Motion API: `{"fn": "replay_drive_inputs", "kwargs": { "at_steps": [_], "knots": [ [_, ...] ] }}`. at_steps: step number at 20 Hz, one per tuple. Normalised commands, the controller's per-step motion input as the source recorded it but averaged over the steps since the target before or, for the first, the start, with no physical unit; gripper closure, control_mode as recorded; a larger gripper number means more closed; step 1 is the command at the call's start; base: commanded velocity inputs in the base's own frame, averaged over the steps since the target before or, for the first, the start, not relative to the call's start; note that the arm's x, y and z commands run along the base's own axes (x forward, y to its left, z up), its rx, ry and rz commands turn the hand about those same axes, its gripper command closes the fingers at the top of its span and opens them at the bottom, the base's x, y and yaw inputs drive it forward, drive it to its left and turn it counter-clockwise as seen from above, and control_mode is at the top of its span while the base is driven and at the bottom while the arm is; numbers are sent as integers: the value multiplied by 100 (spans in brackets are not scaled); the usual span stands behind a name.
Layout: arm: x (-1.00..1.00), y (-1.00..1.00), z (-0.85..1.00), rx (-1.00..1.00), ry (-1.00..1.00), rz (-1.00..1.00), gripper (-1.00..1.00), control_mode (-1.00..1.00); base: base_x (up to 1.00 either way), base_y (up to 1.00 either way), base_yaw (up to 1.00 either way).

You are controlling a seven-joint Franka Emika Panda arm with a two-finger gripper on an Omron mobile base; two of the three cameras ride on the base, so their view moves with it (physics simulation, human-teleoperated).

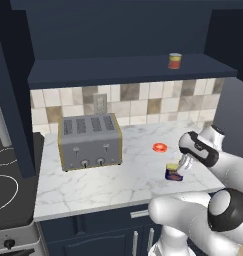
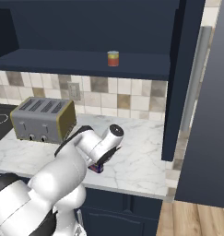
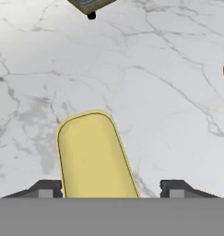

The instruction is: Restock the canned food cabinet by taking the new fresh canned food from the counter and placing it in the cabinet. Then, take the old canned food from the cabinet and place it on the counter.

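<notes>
The blue can [image 1: 173, 172] stands on the marble counter [image 1: 118, 180], right of the toaster [image 1: 90, 141] and just in front of the flat red disc [image 1: 159, 147]. The tool [image 3: 111, 188] hangs over it with its tips spread, one on either side, released. The red-and-yellow can [image 1: 175, 61] sits up on the cabinet [image 1: 128, 70] shelf, well above the toaster.

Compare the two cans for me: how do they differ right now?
The new fresh canned food stands on the cabinet shelf; the old canned food sits on the counter. The new can has a red and yellow-orange label; the old can is dark blue with a yellow top. Nothing is near the new can, while the gripper is at the old one, fingers spread either side. Both are small cans.
</notes>
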Motion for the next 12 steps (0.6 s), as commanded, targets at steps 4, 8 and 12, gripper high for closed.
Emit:
{"fn": "replay_drive_inputs", "kwargs": {
  "at_steps": [4,8,12],
  "knots": [
    [0,14,42,0,-8,0,-100,-100,0,0,0],
    [-31,31,82,0,-6,0,-100,-100,0,0,0],
    [-91,42,100,-1,-5,0,-100,-100,0,0,0]
  ]
}}
